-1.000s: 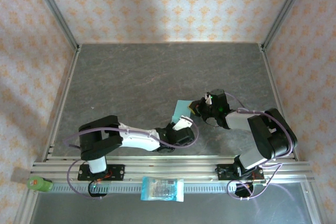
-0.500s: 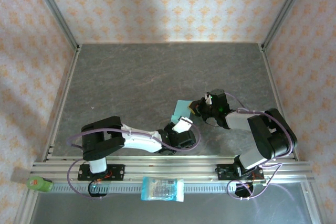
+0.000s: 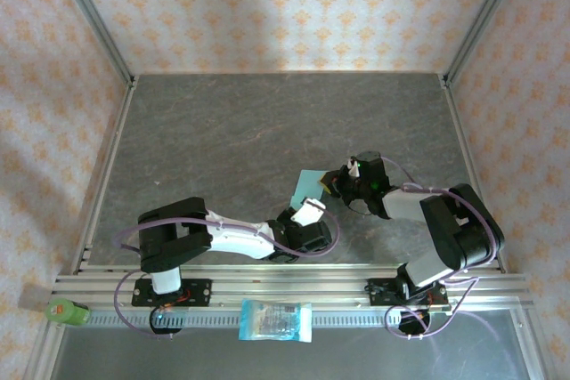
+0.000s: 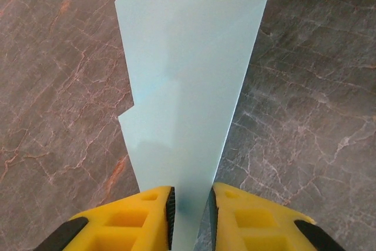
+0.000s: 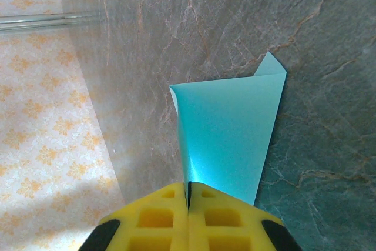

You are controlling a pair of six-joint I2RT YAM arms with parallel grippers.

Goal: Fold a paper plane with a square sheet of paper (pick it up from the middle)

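Tension is the chief hazard. Paper (image 3: 308, 186) is found near the middle of the table (image 3: 223, 131), a little right of centre and toward the near side, and it is reached from both ends. Its right edge is pinched by the right gripper (image 5: 189, 201), whose yellow fingers are pressed together with the paper caught in the seam. Its narrow near end is flanked by the left gripper (image 4: 191, 218), whose jaws are set close on either side. Whether the pads actually bite cannot be told from the wrist view.

If the arms are drawn apart while both hold, the paper could be torn or slipped out of one pinch. If the left jaws are closed off the centre line, a stray crease could be pressed in and the wings left uneven. If the right pinch is let go too soon, the folded layers could spring open.

The paper is thin, plain and light teal, with a faint sheen. From the left wrist it is seen as a long tapering blade with angled far corners and a small stepped notch on its left edge. From the right wrist it is seen as a folded wedge with a small flap at its far right corner. The table is hard, grey and veined like stone, and probably slick, so little hold is likely to be offered to loose paper.
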